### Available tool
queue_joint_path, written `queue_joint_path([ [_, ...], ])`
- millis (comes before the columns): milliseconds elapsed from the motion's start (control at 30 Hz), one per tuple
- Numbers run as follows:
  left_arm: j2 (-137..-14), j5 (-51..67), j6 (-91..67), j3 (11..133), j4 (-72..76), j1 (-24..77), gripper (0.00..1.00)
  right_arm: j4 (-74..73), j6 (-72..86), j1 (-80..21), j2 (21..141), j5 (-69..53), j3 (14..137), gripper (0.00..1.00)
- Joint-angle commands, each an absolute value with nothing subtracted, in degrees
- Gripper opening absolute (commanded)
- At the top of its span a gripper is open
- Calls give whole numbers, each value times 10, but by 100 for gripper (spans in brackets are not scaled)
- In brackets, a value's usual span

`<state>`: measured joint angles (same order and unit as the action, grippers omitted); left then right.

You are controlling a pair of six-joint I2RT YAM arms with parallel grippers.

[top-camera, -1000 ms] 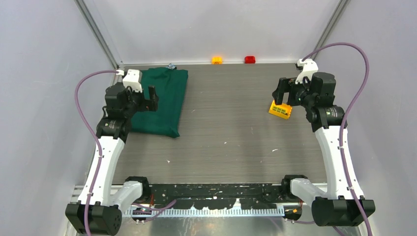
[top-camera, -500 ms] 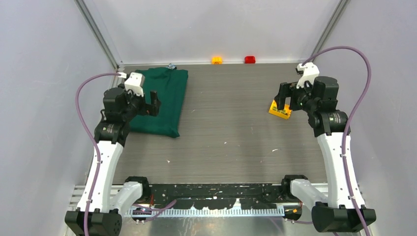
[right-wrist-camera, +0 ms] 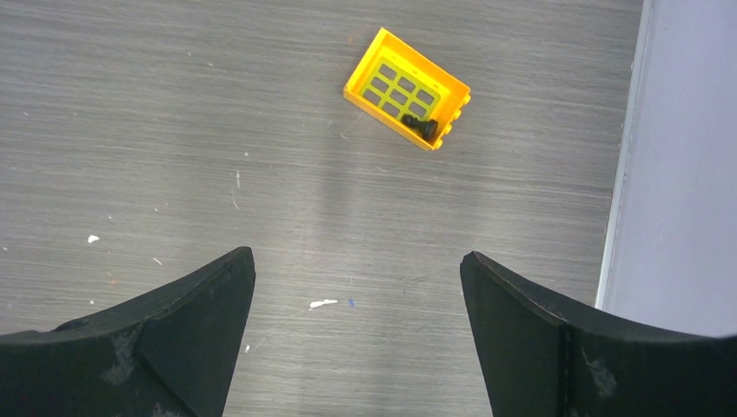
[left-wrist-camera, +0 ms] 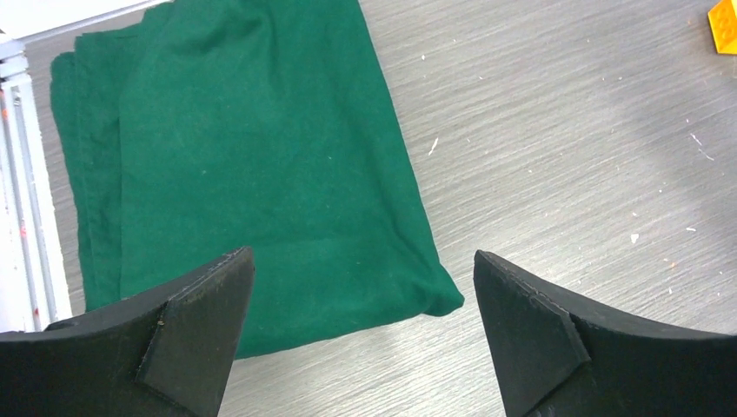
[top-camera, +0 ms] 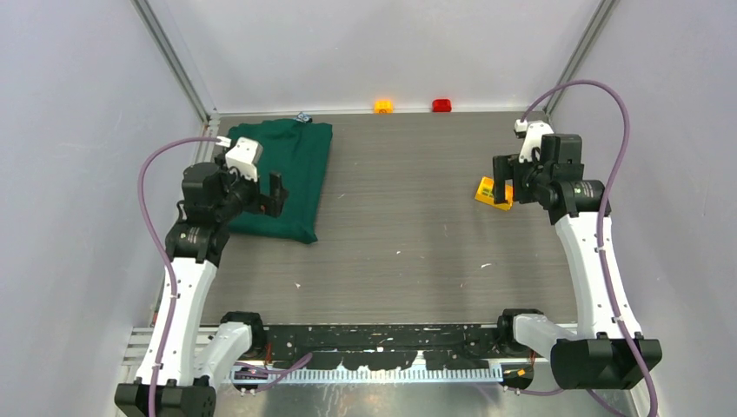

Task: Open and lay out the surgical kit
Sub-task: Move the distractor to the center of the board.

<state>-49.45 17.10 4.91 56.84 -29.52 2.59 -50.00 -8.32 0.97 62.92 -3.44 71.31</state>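
The left gripper (left-wrist-camera: 361,265) hangs with its jaws spread wide and empty. It is above the folded dark green drape (left-wrist-camera: 261,156), near the corner that points toward the middle of the table (left-wrist-camera: 565,130), and it does not touch the cloth. The drape lies flat at the table's far left, its stacked fold edges along the side rail. No instruments show on the cloth, so they are probably wrapped inside.

To unfold well, the fingers should come down over a free edge, pinch only the top layer, and draw it slowly toward the bare wood so that nothing inside slides.

The right gripper (right-wrist-camera: 356,261) is equally wide and empty. It hovers over bare table just beside the yellow box (right-wrist-camera: 407,89), well apart from the drape, and should reach down to that box next.
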Motion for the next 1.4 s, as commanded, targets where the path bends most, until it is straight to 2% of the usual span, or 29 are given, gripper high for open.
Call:
queue_joint_path([
  [0, -505, 203, 74, 557, -279, 23, 100, -479, -114, 9, 625, -10, 694, 93],
  [200, -576, 239, 84, 563, -259, 24, 100, -412, -155, 9, 695, -6, 661, 91],
  [400, -659, 253, 76, 607, -259, 26, 100, -387, -178, 7, 828, 25, 694, 79],
  [767, -710, 254, 88, 665, -276, 34, 100, -379, -224, 0, 1020, 23, 777, 68],
  [900, -724, 253, 88, 668, -274, 37, 100, -399, -273, -15, 1063, 32, 805, 66],
  [1100, -732, 251, 87, 664, -272, 41, 100, -421, -359, -23, 1100, 78, 828, 59],
  [1367, -741, 240, 89, 669, -272, 42, 100, -438, -468, -23, 1175, 132, 902, 36],
])
